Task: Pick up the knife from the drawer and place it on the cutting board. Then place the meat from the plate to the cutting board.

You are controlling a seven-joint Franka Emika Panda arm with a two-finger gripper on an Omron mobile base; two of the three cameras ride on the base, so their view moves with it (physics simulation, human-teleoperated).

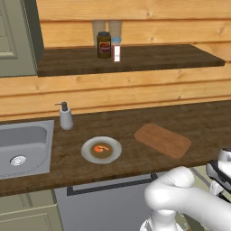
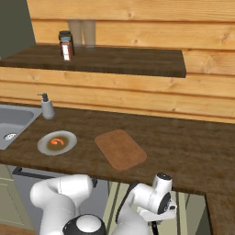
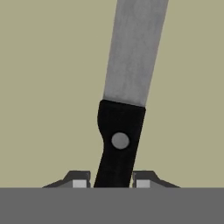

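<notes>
Two of my fingers (image 3: 111, 181) pinch the dark handle of the knife (image 3: 127, 87) (over the beige drawer floor); the meat (image 1: 101, 148) lies on the plate (image 1: 114, 155), beside the cutting board (image 1: 163, 140).

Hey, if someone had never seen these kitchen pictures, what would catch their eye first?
Probably the knife in the hand view, its dark handle squeezed between the gripper's fingertips over a plain beige surface. Next, the orange-red meat on the round plate, mid-counter between the sink and the bare cutting board.
</notes>
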